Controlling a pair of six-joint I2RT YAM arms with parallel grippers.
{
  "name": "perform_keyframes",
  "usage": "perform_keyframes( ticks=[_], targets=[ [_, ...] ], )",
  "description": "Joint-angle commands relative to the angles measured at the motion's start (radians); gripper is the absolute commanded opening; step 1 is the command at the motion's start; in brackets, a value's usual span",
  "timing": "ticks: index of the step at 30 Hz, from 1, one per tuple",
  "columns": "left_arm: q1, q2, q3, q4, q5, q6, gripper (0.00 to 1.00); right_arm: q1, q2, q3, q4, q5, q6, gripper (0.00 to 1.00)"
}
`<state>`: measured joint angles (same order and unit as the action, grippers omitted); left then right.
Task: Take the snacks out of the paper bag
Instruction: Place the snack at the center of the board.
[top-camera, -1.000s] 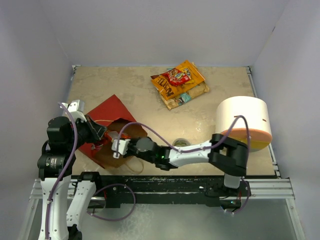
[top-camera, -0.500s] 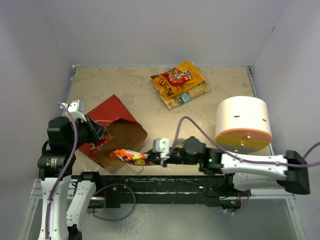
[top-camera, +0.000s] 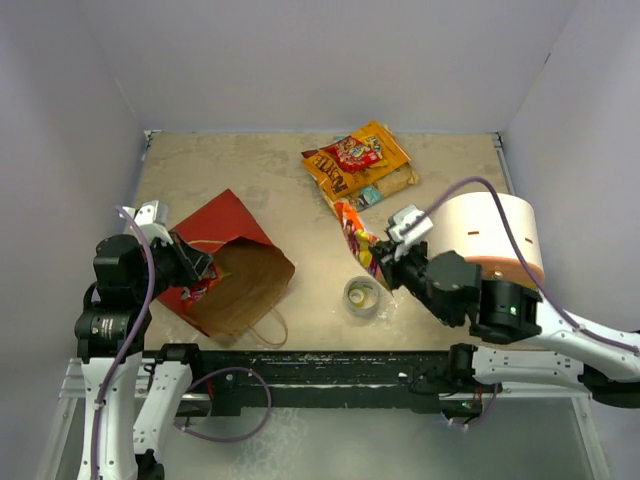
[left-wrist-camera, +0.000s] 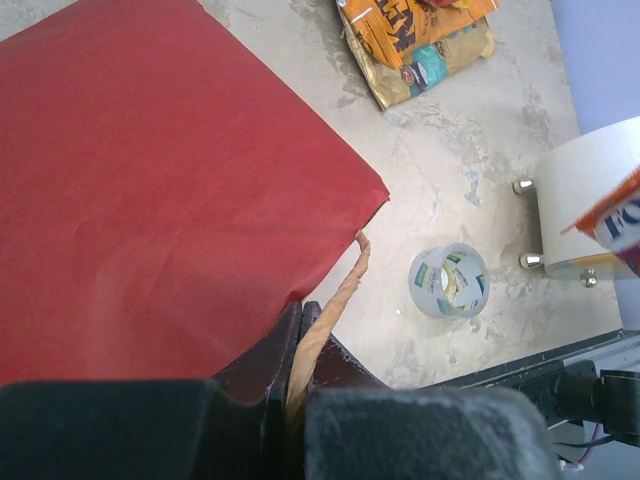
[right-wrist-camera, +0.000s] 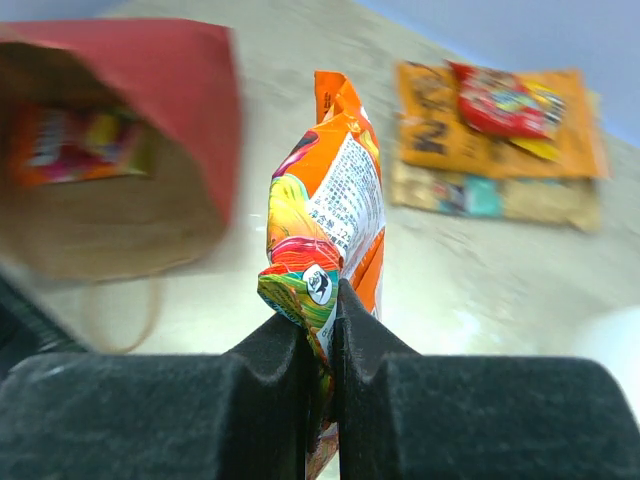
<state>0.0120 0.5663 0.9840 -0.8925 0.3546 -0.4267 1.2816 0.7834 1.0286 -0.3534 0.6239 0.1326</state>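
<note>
From the top camera I see my right gripper (top-camera: 385, 262) closed on an orange snack packet (top-camera: 350, 225), holding it between the tape roll (top-camera: 362, 295) and the pile of snacks (top-camera: 360, 165) that lies at the far side of the table (top-camera: 280, 180). My left gripper (top-camera: 197, 268) is clamped on the lip of the paper bag (top-camera: 225, 230). The bag lies on its side at the left, with its mouth facing near-right and its brown inside showing. The left wrist camera shows those jaws pinched tight on the bag's brown edge, with red paper spreading away from them. The right wrist camera shows both fingers (right-wrist-camera: 290, 350) squeezed on the packet's crimped end so that the packet stands upright. Another packet (right-wrist-camera: 80, 145) lies blurred inside the bag's mouth.
</note>
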Motion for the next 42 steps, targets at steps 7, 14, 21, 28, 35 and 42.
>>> perform_keyframes(
  ticks=[7,14,21,28,35,42],
  targets=[
    [0.003,-0.023,0.002,0.036,0.024,0.028,0.00,-0.397,0.594,0.382,-0.309,0.192,-0.008,0.00],
    [0.004,-0.035,0.001,0.041,0.049,0.039,0.00,-0.540,1.121,0.752,-0.661,0.376,0.081,0.00],
    [0.006,-0.046,-0.002,0.047,0.055,0.044,0.00,-0.595,1.356,0.893,-0.582,0.312,-0.020,0.00],
    [0.011,-0.051,-0.002,0.047,0.057,0.045,0.00,-0.595,1.563,1.096,-0.586,0.104,-0.020,0.37],
    [0.013,-0.056,-0.004,0.048,0.050,0.040,0.00,-0.594,1.335,0.951,-0.458,-0.132,0.023,0.61],
    [0.017,-0.045,-0.005,0.047,0.046,0.036,0.00,-0.590,0.910,0.468,-0.107,-0.454,0.006,0.64]
  ],
)
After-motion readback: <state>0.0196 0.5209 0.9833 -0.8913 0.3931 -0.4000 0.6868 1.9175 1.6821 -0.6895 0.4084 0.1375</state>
